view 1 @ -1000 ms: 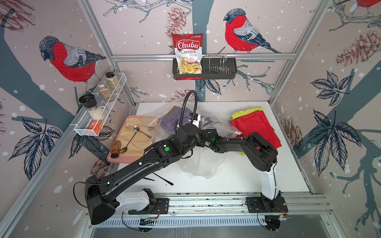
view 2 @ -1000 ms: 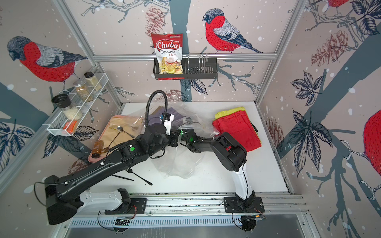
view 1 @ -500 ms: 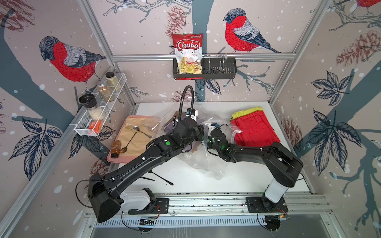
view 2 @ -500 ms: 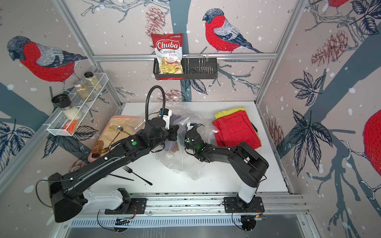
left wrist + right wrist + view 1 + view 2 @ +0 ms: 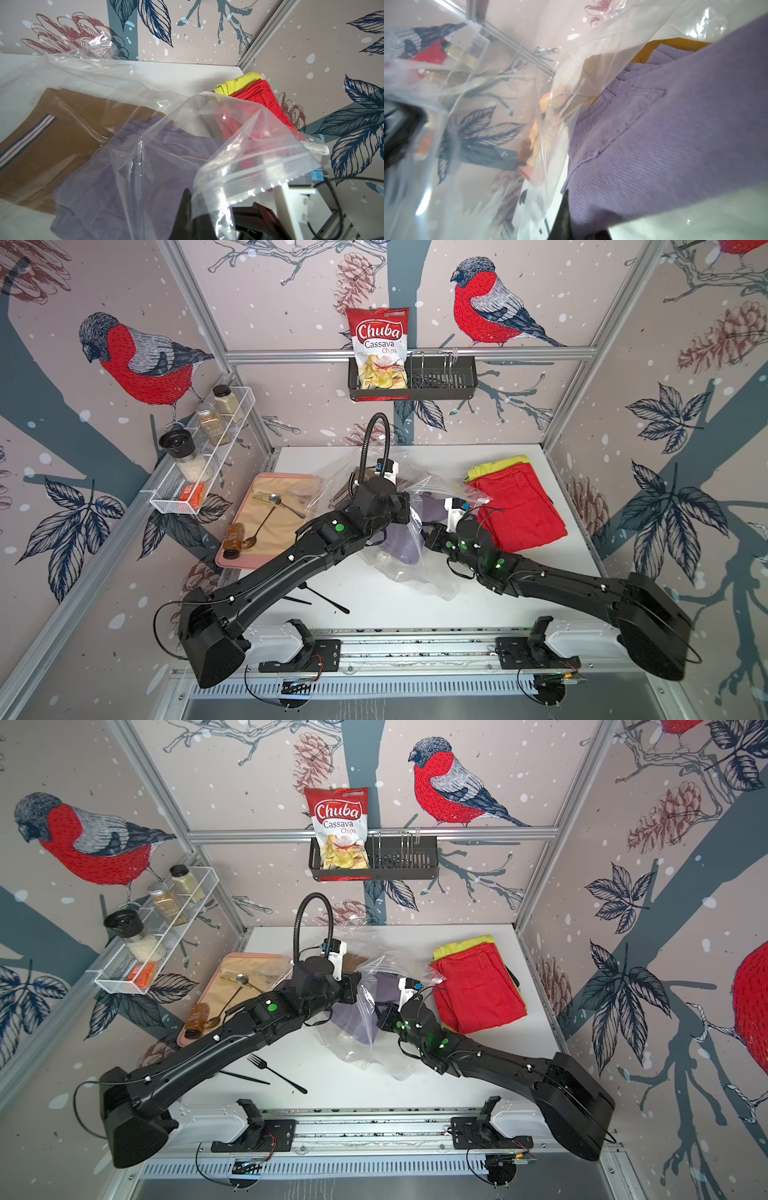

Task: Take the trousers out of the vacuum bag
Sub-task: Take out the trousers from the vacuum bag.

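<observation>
While the left gripper [image 5: 193,216] pinches the zip edge of the vacuum bag [image 5: 249,166], holding its mouth open, the right gripper [image 5: 571,226] is clamped on the purple trousers [image 5: 675,135] inside, apparently to draw them out. The mustard-brown trousers [image 5: 52,135] lie deeper in.

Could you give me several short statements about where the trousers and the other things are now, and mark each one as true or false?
1. The red trousers lie on the table, outside the vacuum bag. True.
2. The purple trousers are fully out of the bag. False: plastic covers them.
3. The chips packet lies on the pink tray. False: it stands in the black wall basket.
4. The mustard-brown trousers are inside the bag. True.
5. The yellow-green trousers lie on top of the red ones. False: they lie beneath them.
</observation>
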You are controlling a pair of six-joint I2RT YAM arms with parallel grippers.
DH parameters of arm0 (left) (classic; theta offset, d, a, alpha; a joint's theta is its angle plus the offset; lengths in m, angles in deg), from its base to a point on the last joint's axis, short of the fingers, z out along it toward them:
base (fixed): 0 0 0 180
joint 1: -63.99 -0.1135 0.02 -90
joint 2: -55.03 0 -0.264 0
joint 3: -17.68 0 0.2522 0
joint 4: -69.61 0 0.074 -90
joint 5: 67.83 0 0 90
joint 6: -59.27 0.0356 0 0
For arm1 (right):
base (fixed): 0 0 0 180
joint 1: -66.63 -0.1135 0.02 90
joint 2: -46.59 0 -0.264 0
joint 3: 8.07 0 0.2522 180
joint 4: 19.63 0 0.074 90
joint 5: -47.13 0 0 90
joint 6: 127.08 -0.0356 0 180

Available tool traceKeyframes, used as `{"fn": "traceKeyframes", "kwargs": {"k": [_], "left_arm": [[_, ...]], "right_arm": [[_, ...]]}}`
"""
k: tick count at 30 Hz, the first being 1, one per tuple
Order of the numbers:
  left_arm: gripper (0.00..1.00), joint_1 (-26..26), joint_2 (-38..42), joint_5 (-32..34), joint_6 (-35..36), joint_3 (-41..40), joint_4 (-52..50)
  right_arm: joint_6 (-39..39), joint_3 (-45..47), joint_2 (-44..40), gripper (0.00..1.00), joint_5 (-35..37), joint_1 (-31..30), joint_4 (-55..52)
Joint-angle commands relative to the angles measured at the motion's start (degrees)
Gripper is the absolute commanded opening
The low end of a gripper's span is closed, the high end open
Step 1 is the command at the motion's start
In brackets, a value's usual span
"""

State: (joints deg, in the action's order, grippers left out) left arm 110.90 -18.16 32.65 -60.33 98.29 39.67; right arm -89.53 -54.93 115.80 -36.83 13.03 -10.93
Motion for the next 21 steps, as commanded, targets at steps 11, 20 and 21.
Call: {"fn": "traceKeyframes", "kwargs": {"k": [11,20,21], "left_arm": [[0.0,-0.2,-3.73,-5.47,-0.19,-2.99,5.79],[0.0,-0.07,-4.95,-7.49,-1.07,-5.33,8.11],[0.0,0.01,-4.8,-7.58,-1.1,-5.32,8.16]], "right_arm": [[-5.32,14.94,-23.26,0.0,4.13,-1.78,-15.37],[-9.63,20.16,-26.37,0.25,7.88,-1.39,-19.22],[-9.63,20.71,-26.66,0.31,7.84,-0.98,-18.39]]}}
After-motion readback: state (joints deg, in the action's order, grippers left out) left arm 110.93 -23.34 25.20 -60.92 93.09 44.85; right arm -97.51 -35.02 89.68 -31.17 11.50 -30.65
